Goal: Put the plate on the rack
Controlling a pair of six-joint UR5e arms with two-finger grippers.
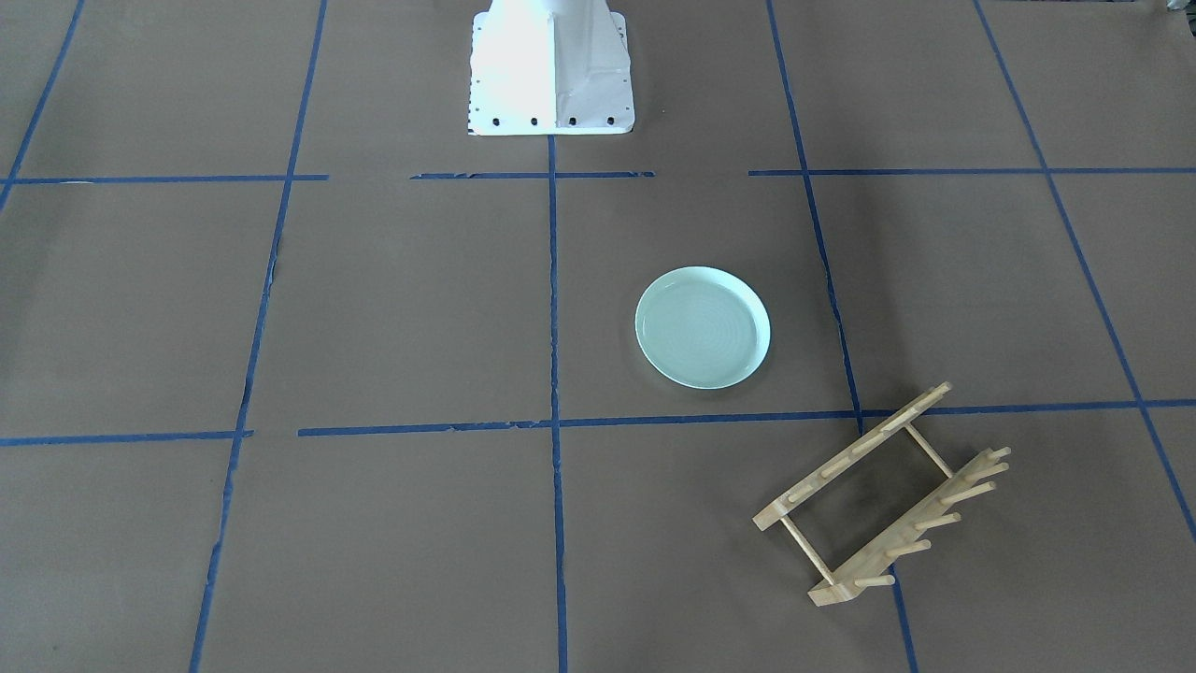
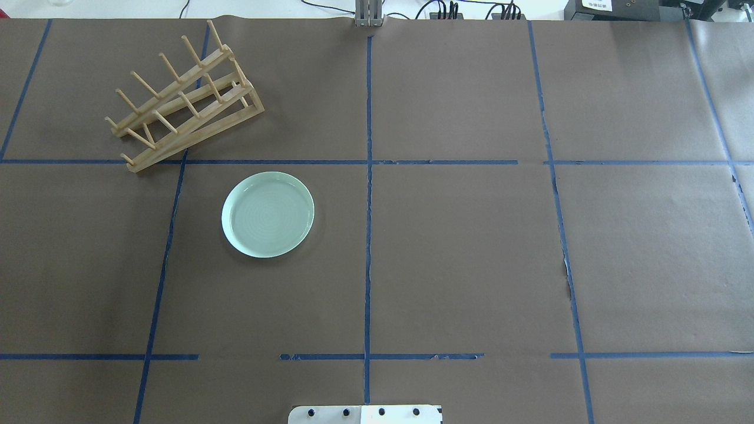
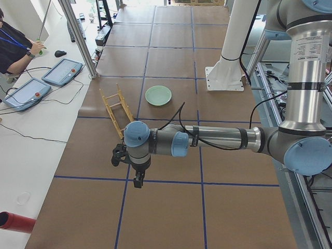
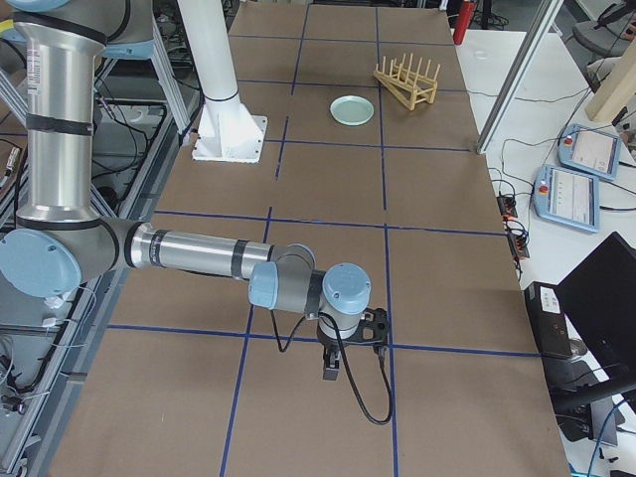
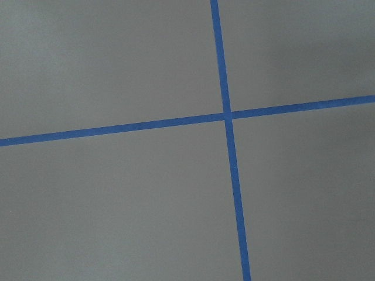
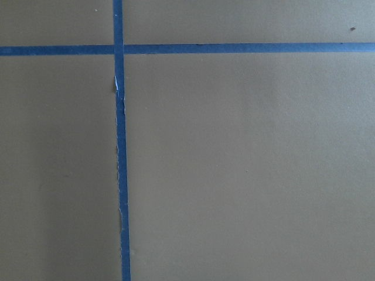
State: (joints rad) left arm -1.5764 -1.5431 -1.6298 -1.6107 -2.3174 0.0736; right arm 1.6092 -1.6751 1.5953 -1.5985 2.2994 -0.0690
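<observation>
The pale mint-green plate point(image 1: 703, 327) lies flat, rim up, on the brown table point(image 2: 471, 247); it also shows in the overhead view point(image 2: 268, 214). The light-wood rack point(image 1: 883, 495) stands beyond it at the far left in the overhead view point(image 2: 185, 100), close to the plate but apart from it. My left gripper point(image 3: 137, 181) shows only in the exterior left view, far from the plate, pointing down; I cannot tell if it is open. My right gripper point(image 4: 331, 370) shows only in the exterior right view, likewise far off, state unclear. Both wrist views show only table paper and blue tape.
The white robot pedestal point(image 1: 551, 70) stands at the table's near middle edge. Blue tape lines point(image 2: 368, 176) divide the table into squares. An operator point(image 3: 13, 46) and two control tablets point(image 3: 62, 71) are beside the table. A red cylinder point(image 3: 15, 222) lies off the table's end.
</observation>
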